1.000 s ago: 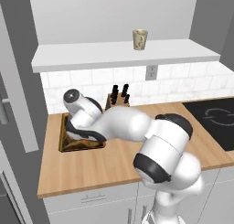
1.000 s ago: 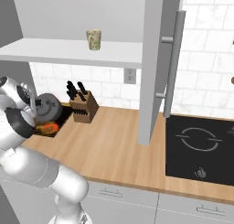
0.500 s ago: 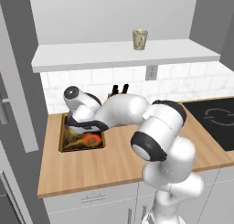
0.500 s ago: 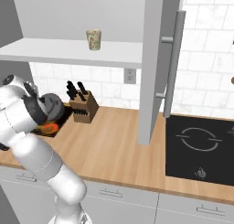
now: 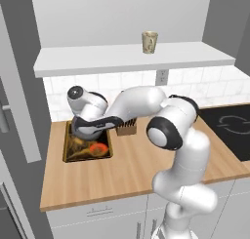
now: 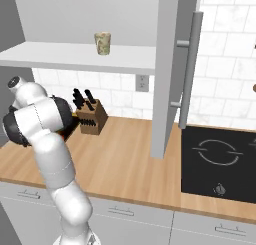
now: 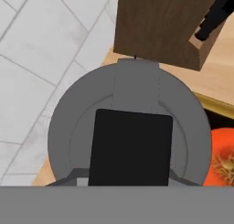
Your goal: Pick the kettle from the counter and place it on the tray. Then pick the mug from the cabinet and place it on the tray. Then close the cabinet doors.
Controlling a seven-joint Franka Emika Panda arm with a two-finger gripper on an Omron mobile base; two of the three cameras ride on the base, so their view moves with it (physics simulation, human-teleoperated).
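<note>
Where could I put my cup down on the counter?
The wide bare stretch of counter between the knife block and the black cooktop is free. The left end is crowded: tray, kettle and the robot's arm.

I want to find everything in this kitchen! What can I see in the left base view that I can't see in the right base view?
Left base view: the tray laid open, dark inside with an orange and yellow pattern, and the dark grey kettle at its back end.

Right base view: black knife handles poking up from the knife block, and a long metal bar handle on the cabinet door.

Both: the mug up on the cabinet shelf, the wooden counter and the black cooktop.
</note>
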